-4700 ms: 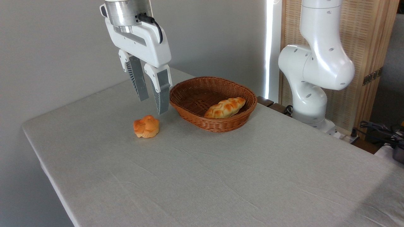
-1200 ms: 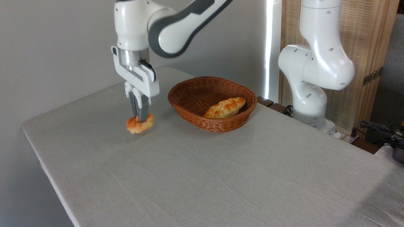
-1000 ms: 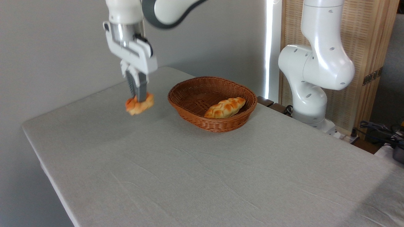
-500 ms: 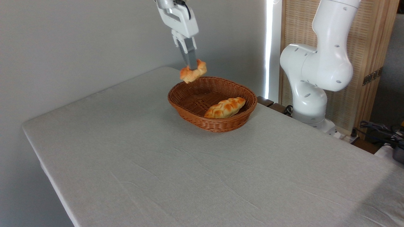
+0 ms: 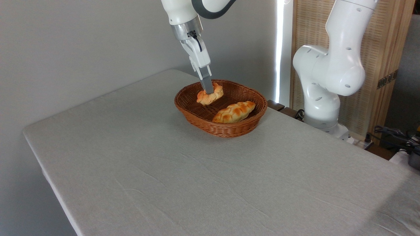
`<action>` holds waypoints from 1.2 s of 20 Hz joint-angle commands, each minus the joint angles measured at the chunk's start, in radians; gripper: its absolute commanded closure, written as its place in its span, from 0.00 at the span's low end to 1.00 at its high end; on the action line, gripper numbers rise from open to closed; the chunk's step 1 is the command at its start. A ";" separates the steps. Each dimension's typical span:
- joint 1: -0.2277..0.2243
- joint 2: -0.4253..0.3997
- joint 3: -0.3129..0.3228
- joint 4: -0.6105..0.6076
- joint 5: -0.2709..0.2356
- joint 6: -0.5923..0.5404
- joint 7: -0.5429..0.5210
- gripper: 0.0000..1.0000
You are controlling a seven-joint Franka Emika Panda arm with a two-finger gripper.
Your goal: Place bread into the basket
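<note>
Grey wall and a slatted wooden screen stand behind a tabletop [image 5: 203, 183] covered in pale grey cloth, with the white arm's base at the far right. At the far middle of that surface sits the oval wicker basket [image 5: 229, 129], low-sided and brown. The gripper [image 5: 209, 92] reaches down into the basket's far-left part, its jaws drawn narrow and pinched on the top of the bread [image 5: 210, 97], a small orange-golden bun with a lumpy knotted crown. The bun hangs tilted between the jaws, inside the rim line; whether its base already touches the woven floor cannot be told from this angle

Judging by how the jaws sink into it, the bun seems soft and light, something that squashes rather than slips. A hold across the lumpy top, where the folds give the pads purchase, looks sound; a hard squeeze would likely deform it, though it is unlikely to break

Also in the basket lies a braided golden loaf [image 5: 234, 112], longer than the bun, resting along the near-right side. Bun and loaf are near each other but apart, with bare wicker between them, so there looks to be room to set the bun down without crowding the loaf
</note>
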 commanded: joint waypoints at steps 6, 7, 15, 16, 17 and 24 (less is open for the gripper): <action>-0.036 0.021 0.019 -0.002 -0.045 0.044 0.003 0.00; -0.036 0.021 0.019 0.001 -0.045 0.050 0.003 0.00; 0.035 0.113 0.174 0.277 0.053 0.036 -0.006 0.00; 0.052 0.147 0.183 0.326 0.067 0.035 -0.007 0.00; 0.076 0.170 0.189 0.359 0.071 0.035 -0.007 0.00; 0.168 0.319 0.264 0.581 0.073 -0.014 -0.004 0.00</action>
